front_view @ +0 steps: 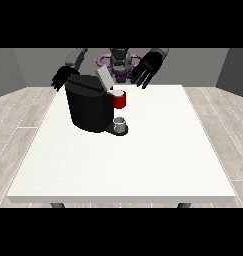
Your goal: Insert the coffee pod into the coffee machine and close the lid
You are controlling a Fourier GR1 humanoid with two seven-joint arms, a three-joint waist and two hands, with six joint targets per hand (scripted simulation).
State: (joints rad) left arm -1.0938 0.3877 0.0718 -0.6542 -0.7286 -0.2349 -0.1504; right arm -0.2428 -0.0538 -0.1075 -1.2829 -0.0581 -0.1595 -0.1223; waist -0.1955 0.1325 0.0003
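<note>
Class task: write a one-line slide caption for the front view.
Black coffee machine on the white table, lid raised, with both open robot hands hovering behind it.

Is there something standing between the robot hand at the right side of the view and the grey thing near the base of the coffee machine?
Partly. The robot hand at the view's right hangs behind the coffee machine. A red thing at the machine sits above the grey thing, roughly on the line between them.

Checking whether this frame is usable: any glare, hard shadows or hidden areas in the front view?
Front view: flat, even light, no glare on the white table; only a faint shadow beside the coffee machine; the machine partly hides the hand at the view's left.
</note>
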